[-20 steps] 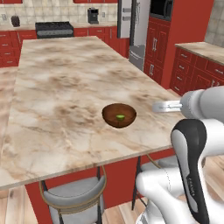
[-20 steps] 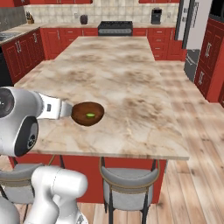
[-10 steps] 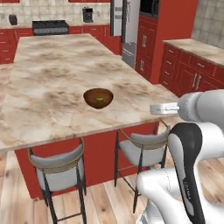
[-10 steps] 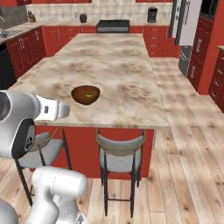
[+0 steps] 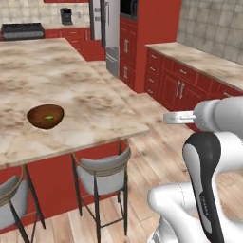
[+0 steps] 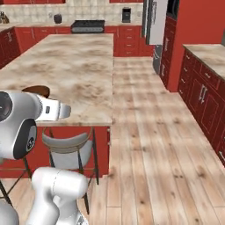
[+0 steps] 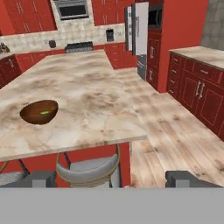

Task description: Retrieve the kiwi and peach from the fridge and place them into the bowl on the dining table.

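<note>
One fruit, the kiwi [image 5: 48, 117], lies in the bowl [image 5: 45, 116] on the dining table [image 5: 71, 95]. Right base view: the fridge [image 6: 154, 22] stands far off. Hand view: gripper [image 7: 109, 178] spread, empty; fetching the peach likely comes next.

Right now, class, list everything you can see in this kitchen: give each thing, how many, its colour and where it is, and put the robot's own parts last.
Dining table: one, beige-brown marble top on a red base, left of the wooden walkway.
Bowl: one, dark reddish-brown, on the table near its front edge.
Kiwi: one, bright green, inside the bowl.
Stools: two, grey seats on dark legs, tucked under the table's front edge.
Fridge: one, silver-grey, at the far wall between red cabinets.
Stove: one, dark, at the back counter.
Cabinets: a row, red with marble counter, along the right wall.
Floor: light wood planks.
Arm: one, white with dark joints, in the foreground.
Claw: one, dark fingertips, open and empty.
</note>
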Controlling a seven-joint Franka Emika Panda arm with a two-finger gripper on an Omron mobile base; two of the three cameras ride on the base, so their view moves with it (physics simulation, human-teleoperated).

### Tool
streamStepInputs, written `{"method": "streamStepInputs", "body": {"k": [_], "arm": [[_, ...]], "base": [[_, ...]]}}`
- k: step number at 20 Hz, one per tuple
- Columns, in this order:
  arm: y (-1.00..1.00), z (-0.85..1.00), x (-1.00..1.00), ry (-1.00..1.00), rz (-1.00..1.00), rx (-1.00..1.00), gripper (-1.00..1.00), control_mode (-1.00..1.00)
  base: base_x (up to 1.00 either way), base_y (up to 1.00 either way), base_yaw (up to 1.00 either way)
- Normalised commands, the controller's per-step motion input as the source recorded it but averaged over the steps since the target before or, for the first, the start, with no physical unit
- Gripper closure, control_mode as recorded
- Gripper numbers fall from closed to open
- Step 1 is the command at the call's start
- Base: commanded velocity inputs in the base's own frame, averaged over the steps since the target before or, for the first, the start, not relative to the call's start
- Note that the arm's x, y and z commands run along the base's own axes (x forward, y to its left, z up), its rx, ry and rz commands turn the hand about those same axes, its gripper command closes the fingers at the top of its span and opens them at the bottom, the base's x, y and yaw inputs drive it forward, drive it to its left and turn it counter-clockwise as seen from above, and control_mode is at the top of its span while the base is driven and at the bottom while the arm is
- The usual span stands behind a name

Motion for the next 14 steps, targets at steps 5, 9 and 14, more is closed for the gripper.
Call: {"method": "streamStepInputs", "body": {"k": [5, 9, 14], "arm": [[0.00, 0.00, 0.00, 0.00, 0.00, 0.00, -1.00, 1.00], [0.00, 0.00, 0.00, 0.00, 0.00, 0.00, -1.00, 1.00], [0.00, 0.00, 0.00, 0.00, 0.00, 0.00, -1.00, 1.00]], "base": [[0.37, -1.00, -0.11], [0.58, -1.00, -0.08], [0.71, -0.67, -0.03]]}}
